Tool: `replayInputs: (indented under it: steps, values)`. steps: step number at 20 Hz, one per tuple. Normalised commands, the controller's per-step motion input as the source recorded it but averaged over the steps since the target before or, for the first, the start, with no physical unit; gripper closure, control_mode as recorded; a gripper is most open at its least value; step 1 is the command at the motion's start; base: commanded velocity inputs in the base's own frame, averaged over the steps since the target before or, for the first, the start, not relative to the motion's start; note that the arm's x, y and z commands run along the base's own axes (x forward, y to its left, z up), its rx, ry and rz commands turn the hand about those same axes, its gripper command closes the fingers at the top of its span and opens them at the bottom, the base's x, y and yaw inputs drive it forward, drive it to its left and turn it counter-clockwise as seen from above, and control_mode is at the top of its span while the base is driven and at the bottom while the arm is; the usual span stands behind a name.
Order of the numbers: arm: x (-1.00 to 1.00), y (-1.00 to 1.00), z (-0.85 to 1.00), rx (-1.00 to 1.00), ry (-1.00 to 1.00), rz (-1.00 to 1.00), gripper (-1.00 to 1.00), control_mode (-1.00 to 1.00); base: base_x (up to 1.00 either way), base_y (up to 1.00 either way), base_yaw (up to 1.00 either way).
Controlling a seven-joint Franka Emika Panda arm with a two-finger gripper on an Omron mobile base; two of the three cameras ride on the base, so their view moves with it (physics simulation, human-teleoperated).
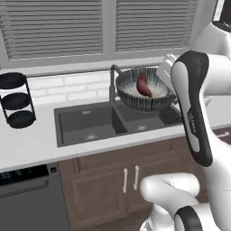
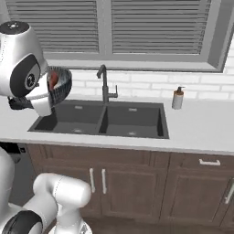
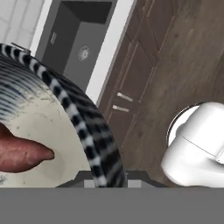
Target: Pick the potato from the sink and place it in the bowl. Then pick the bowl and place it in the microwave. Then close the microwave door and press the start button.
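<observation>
The grey-blue ribbed bowl point(image 1: 145, 90) hangs tilted in the air above the right basin of the dark double sink point(image 1: 90, 119), beside the faucet point(image 1: 113, 81). The reddish-brown potato point(image 1: 143, 85) lies inside it on the speckled whitish bottom. In the hand view my gripper point(image 3: 107, 177) is shut on the bowl's striped rim point(image 3: 87, 131), with the potato point(image 3: 22, 153) just left of it. From the right base view the bowl point(image 2: 60, 86) and potato point(image 2: 53, 78) peek out behind my wrist, left of the faucet. The microwave and its door are out of view.
A black tiered rack point(image 1: 16, 99) stands on the counter left of the sink. A soap bottle point(image 2: 177, 98) stands at the sink's right. Brown cabinet doors point(image 2: 137, 183) run below the counter, and a dishwasher front point(image 1: 27, 198) sits lower left.
</observation>
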Motion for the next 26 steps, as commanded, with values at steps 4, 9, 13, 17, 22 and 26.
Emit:
replayInputs:
  steps: [4, 9, 13, 17, 22, 26]
  values:
    - [0.0, 0.0, 0.0, 0.0, 0.0, 0.0, 1.0, 1.0, 0.0, 0.37, -0.7]
    - [0.0, 0.0, 0.0, 0.0, 0.0, 0.0, 1.0, 1.0, 0.0, 0.15, -0.81]
    - [0.0, 0.0, 0.0, 0.0, 0.0, 0.0, 1.0, 1.0, 0.0, 0.05, -0.82]
    - [0.0, 0.0, 0.0, 0.0, 0.0, 0.0, 1.0, 1.0, 0.0, 0.0, -0.77]
    - [0.0, 0.0, 0.0, 0.0, 0.0, 0.0, 1.0, 1.0, -0.01, 0.0, -0.76]
    - [0.0, 0.0, 0.0, 0.0, 0.0, 0.0, 1.0, 1.0, -0.02, 0.0, -0.74]
